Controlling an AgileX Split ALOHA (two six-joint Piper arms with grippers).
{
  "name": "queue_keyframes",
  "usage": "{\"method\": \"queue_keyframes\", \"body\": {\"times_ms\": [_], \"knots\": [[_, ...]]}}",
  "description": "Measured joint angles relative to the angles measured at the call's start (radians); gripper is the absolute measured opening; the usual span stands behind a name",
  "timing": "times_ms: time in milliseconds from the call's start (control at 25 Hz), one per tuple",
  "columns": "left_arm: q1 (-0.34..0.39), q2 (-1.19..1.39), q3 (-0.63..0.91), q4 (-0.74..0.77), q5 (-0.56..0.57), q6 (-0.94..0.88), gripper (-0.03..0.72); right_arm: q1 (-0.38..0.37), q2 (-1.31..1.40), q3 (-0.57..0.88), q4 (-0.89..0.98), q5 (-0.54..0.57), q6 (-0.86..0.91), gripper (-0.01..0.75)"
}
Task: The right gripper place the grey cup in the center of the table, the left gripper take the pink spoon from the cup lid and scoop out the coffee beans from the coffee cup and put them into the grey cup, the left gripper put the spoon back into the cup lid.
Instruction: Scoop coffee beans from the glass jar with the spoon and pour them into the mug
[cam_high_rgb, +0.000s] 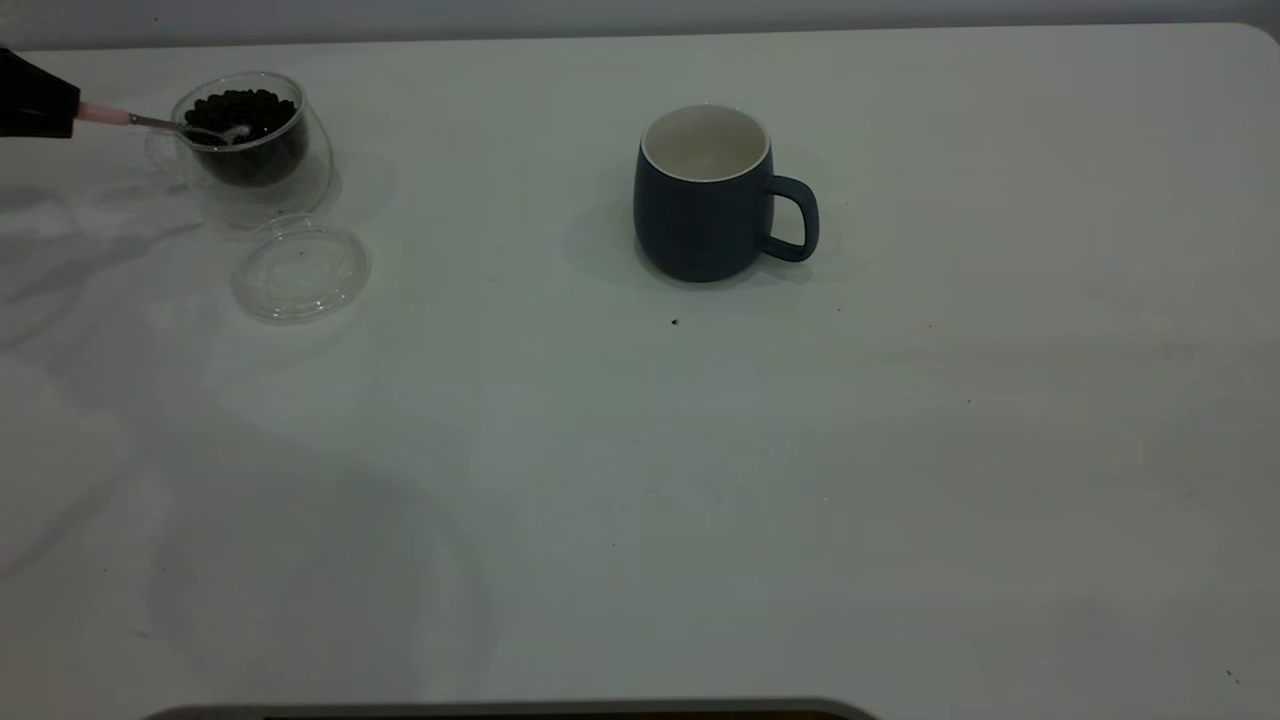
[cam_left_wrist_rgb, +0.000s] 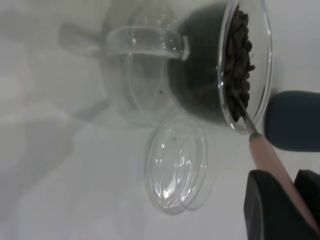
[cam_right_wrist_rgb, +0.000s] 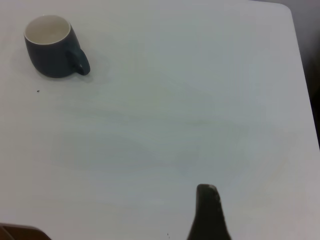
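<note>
The clear glass coffee cup (cam_high_rgb: 300, 165) stands at the table's far left with a heap of coffee beans (cam_high_rgb: 245, 108) in it. My left gripper (cam_high_rgb: 72, 112) comes in from the left edge, shut on the pink spoon (cam_high_rgb: 105, 115). The spoon's metal bowl lies among the beans. In the left wrist view the spoon (cam_left_wrist_rgb: 267, 155) runs from the gripper (cam_left_wrist_rgb: 292, 200) over the cup's rim. The cup lid (cam_high_rgb: 302, 268) lies bare just in front of the glass cup. The grey cup (cam_high_rgb: 700, 220) stands upright near the table's middle, handle to the right, white inside bare. My right gripper (cam_right_wrist_rgb: 207, 192) hovers far from the grey cup (cam_right_wrist_rgb: 50, 57).
The white table (cam_high_rgb: 700, 480) has a few tiny dark specks, one just in front of the grey cup (cam_high_rgb: 674, 322). A dark strip (cam_high_rgb: 500, 712) borders the near edge. In the right wrist view the table's edge (cam_right_wrist_rgb: 306, 100) runs close by.
</note>
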Motion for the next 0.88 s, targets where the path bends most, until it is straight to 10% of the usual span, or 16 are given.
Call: {"method": "queue_keyframes", "body": {"times_ms": [880], "knots": [[0.04,0.085,0.0,-0.133,0.049,0.104,0.134,0.0,0.0,0.0,0.0,0.0,0.001,0.59]]}}
